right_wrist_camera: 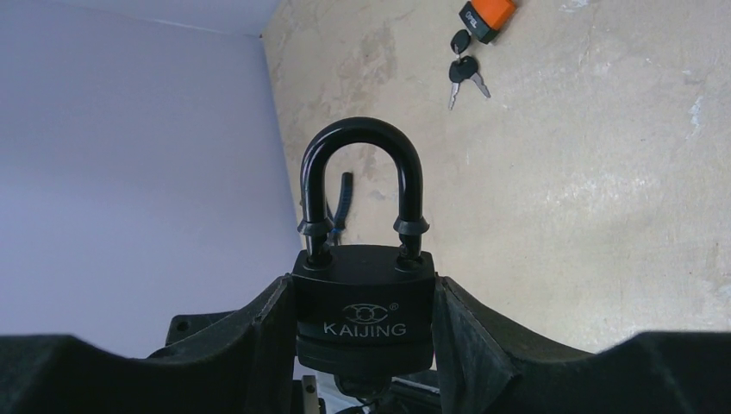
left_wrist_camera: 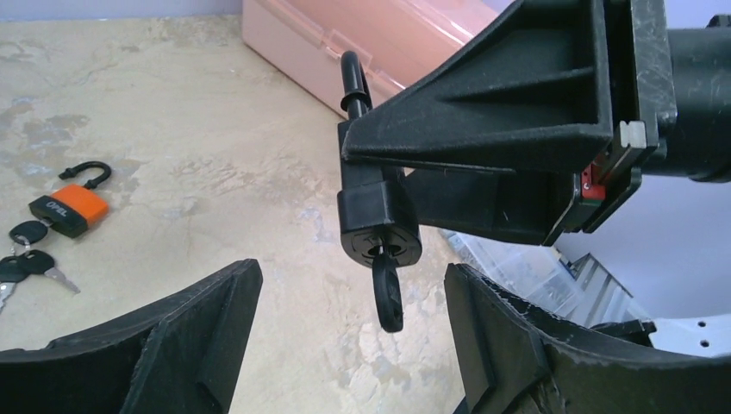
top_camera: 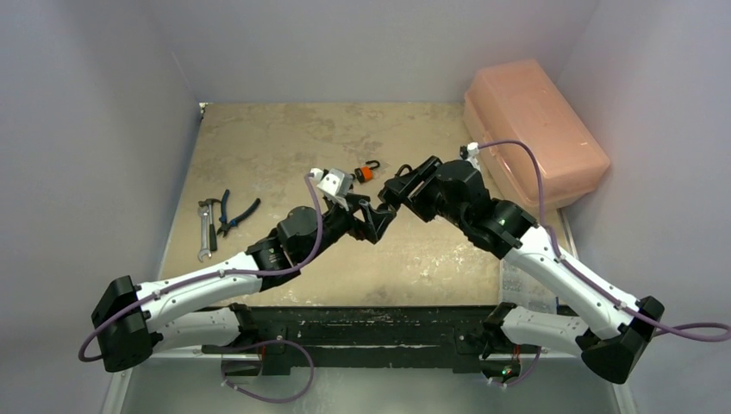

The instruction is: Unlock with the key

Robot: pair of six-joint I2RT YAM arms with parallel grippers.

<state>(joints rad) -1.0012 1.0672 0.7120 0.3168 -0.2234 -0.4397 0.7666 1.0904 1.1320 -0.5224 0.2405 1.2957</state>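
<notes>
1. While the left gripper point(left_wrist_camera: 349, 289) spreads its fingers wide and holds nothing, the key point(left_wrist_camera: 390, 300) hangs between its fingertips, touching neither. It is seated in the keyhole on the underside of the black padlock point(left_wrist_camera: 379, 220).
2. The right gripper point(right_wrist_camera: 362, 289) clamps the padlock's body from both sides. Both shackle legs sit in the body, and the "KAIJING" face is turned to the right wrist camera.
3. On the mottled beige table point(top_camera: 284, 147), from left, a wrench point(top_camera: 205, 233) and blue-handled pliers point(top_camera: 234, 211) lie side by side. An orange padlock point(left_wrist_camera: 73, 207), its shackle hooked open, rests mid-table with spare keys point(left_wrist_camera: 30, 259) just beside it. A pink plastic box point(top_camera: 534, 129) sits at the far right edge.
4. Pale lavender walls point(top_camera: 86, 129) enclose the table on three sides.
</notes>
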